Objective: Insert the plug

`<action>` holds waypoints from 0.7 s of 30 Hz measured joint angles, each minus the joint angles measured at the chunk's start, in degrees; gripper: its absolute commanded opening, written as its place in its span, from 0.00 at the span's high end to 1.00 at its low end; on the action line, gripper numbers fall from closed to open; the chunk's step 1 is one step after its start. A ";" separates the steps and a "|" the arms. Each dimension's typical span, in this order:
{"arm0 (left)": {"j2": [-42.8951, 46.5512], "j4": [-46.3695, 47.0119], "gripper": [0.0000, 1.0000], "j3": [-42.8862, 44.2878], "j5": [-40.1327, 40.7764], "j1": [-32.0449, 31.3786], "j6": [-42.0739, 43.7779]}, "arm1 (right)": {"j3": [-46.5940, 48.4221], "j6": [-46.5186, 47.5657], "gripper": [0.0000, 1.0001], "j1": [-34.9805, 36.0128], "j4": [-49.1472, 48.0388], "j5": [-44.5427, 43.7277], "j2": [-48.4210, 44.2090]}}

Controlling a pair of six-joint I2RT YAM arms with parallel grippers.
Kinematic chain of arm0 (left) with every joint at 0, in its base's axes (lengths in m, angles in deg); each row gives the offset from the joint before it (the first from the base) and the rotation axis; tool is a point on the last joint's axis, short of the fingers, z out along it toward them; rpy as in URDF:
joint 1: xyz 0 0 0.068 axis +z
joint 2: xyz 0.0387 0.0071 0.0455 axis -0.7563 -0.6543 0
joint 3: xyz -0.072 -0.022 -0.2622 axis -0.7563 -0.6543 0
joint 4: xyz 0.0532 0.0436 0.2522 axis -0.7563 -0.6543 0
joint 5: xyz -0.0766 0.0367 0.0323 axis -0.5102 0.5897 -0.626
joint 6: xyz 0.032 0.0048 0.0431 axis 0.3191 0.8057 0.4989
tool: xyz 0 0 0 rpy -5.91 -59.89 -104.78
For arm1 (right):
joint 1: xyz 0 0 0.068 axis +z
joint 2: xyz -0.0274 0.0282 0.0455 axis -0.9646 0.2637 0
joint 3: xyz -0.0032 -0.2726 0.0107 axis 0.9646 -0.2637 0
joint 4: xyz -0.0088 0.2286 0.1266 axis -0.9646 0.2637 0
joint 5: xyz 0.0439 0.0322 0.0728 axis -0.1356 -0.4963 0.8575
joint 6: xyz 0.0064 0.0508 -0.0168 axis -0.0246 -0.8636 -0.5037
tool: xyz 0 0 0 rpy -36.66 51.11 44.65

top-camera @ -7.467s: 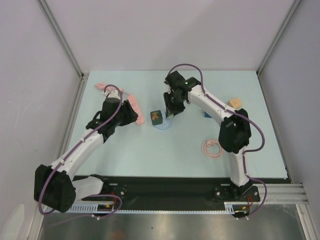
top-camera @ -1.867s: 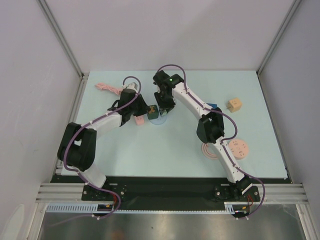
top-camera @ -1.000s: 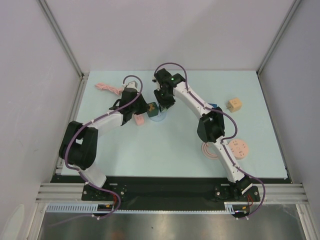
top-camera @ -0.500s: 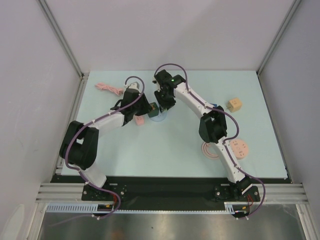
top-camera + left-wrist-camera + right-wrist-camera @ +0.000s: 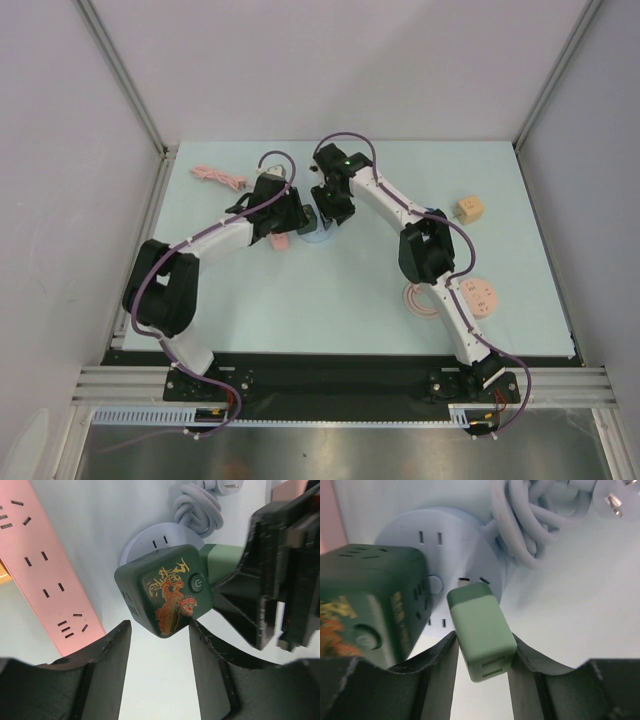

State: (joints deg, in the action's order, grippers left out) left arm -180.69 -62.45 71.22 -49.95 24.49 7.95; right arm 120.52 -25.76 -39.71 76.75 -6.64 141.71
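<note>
Right wrist view, pale green plug (image 5: 480, 630) tilted, prongs at a slot of the round blue socket (image 5: 465, 550) near the worktop's (image 5: 300, 300) middle, jaws of the right gripper (image 5: 482, 641) close on both its sides, grip unclear, jaws of the left gripper (image 5: 157, 630) open around a dark green cube socket (image 5: 165, 592), pink power strip (image 5: 45, 575) beside it.

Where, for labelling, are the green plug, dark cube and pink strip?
green plug (image 5: 481, 632), right wrist view, upper face
dark cube (image 5: 162, 595), left wrist view, printed face
pink strip (image 5: 45, 575), left wrist view, slotted face
</note>
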 measured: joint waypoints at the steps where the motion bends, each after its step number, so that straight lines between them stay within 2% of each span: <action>1: -0.07 -0.20 0.45 0.24 0.02 0.00 0.02 | -0.72 0.02 0.50 -0.07 -0.07 -0.02 0.11; 5: -0.24 -0.85 0.45 0.70 0.04 0.00 0.13 | -1.53 0.22 0.50 -0.26 -0.44 -0.11 0.61; 10: -0.63 -1.22 0.45 1.29 0.09 0.00 0.57 | -1.75 0.57 0.55 -0.35 -1.44 -0.11 0.57; 21: -1.70 -2.75 0.45 1.40 1.03 0.00 1.44 | -5.16 1.77 0.51 -0.35 -6.36 0.42 -0.85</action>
State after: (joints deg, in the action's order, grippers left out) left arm -182.39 -65.20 72.62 -48.92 24.49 9.39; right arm 115.36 -23.99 -40.06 70.39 -6.23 140.86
